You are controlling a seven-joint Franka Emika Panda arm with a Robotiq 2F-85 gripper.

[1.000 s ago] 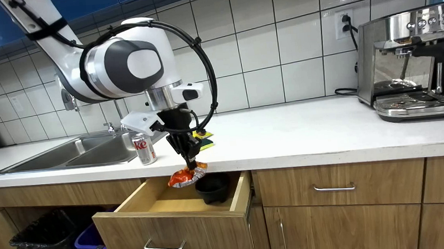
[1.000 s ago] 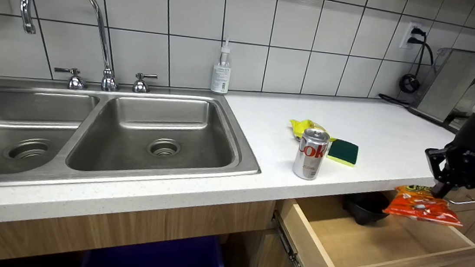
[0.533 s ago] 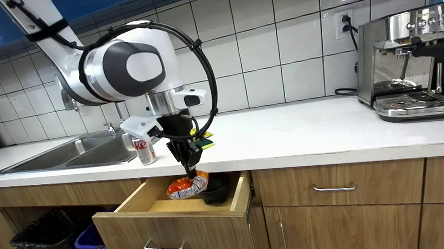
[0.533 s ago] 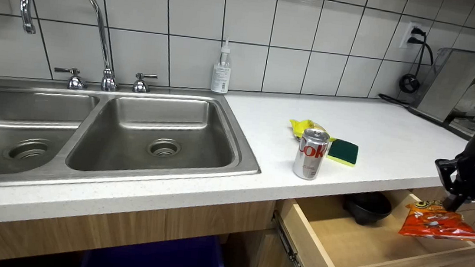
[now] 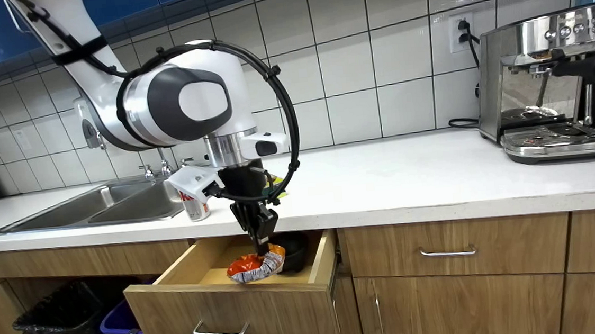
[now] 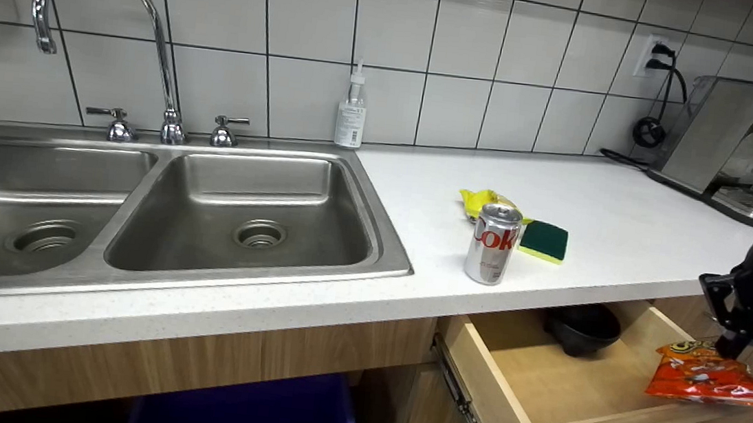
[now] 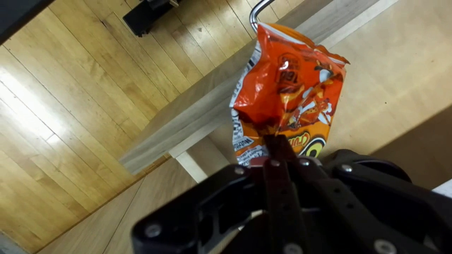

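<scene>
Holding the chip bag over the open drawer, gripper clamped on its top, black bowl toward the far side. Prob the placing step imo; next move calls for going lower b4 letting go.

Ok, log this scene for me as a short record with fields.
Fingers: shut on one end of a snack bag
Color: red and orange
Position: at the open drawer; contact unclear
In drawer: black bowl
On counter: upright can, green-and-yellow sponge, yellow packet
Sink: steel, double basin
</scene>
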